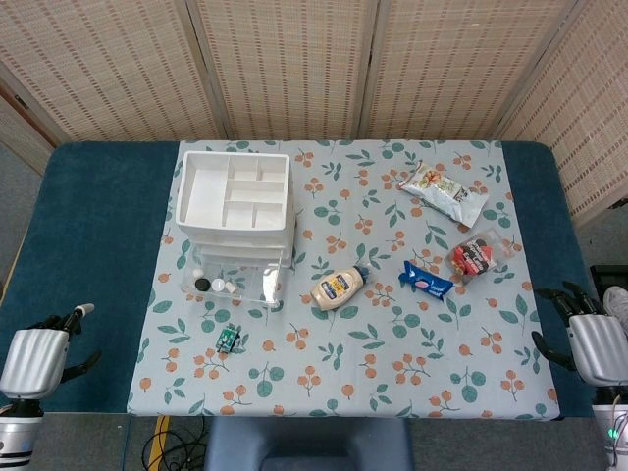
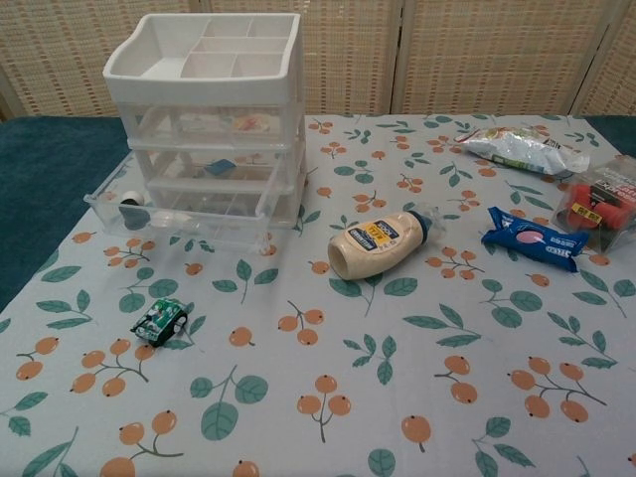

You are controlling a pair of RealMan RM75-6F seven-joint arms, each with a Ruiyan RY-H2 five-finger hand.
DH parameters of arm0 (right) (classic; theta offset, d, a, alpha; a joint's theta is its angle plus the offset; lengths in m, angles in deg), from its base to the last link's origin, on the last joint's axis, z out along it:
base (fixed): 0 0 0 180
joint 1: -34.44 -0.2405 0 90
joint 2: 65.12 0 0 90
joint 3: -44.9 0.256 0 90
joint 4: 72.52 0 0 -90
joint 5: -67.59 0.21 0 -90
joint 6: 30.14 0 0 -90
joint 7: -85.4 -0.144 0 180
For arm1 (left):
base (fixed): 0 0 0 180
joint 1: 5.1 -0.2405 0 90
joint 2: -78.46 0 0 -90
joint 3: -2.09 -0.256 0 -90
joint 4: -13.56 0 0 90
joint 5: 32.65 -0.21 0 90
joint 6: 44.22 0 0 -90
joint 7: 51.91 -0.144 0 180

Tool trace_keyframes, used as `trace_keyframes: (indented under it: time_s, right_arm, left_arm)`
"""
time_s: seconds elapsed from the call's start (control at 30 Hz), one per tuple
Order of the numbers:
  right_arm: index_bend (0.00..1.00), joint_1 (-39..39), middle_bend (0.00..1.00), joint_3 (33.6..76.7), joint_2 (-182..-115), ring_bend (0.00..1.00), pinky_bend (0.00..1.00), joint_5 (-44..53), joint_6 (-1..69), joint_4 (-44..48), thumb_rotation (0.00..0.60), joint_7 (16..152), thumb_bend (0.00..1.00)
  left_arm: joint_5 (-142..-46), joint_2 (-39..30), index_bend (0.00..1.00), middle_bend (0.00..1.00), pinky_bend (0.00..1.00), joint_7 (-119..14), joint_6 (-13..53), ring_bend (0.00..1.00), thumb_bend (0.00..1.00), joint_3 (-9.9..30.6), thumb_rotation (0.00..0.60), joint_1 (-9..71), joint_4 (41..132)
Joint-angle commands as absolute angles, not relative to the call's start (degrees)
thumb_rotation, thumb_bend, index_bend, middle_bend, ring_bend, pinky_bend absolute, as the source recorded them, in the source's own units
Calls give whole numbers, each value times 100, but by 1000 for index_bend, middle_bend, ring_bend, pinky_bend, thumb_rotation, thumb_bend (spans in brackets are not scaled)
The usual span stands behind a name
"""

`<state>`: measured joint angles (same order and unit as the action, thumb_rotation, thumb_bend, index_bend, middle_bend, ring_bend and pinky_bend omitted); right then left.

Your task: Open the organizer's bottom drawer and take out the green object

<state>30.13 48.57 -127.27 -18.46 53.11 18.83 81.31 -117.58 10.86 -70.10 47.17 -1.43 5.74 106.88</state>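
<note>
The left robot hand point(image 1: 35, 355) sits off the near left corner of the surface point(image 1: 93, 235), holding nothing, its fingers apart and pointing up toward the far side. The right robot hand point(image 1: 592, 340) sits off the near right edge in the same way, empty with fingers spread (neither one shows in the chest view). Both are well apart from everything on the floral cloth point(image 1: 392, 373).

Nearest the left robot hand lies the green object point(image 1: 228, 339), a small toy car by the look of it, resting on the cloth just in front of the organizer point(image 1: 235, 211) and outside it. The bottom drawer point(image 2: 179, 221) is pulled out toward the near side; inside it I count three small round pieces, one dark and two white, though the clear plastic makes them hard to read. The organizer has three drawers under an open white tray with dividers.

To the right of the drawer lies one mayonnaise bottle point(image 1: 340, 287) on its side, cap pointing to the far right. Further right are one blue packet point(image 1: 427, 280), one clear box of red items point(image 1: 476, 255), and one snack bag point(image 1: 444, 192) near the far edge. Nothing lies between the green object and the left robot hand.
</note>
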Motion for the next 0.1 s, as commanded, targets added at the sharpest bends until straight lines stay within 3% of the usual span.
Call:
trace_keyframes:
  time_s: [0.03, 0.1]
  right_arm:
    - [201, 2866, 303, 4785, -12642, 170, 253, -1981, 5050, 1838, 600, 7743, 331]
    - [201, 2794, 303, 4760, -12621, 170, 253, -2087, 4985, 1788, 600, 7749, 331]
  left_arm:
    - [-11839, 999, 268, 518, 660, -7160, 4795, 481, 164, -92, 600, 510, 10584]
    - [-11848, 947, 268, 517, 651, -7242, 4825, 481, 164, -65, 600, 457, 10490]
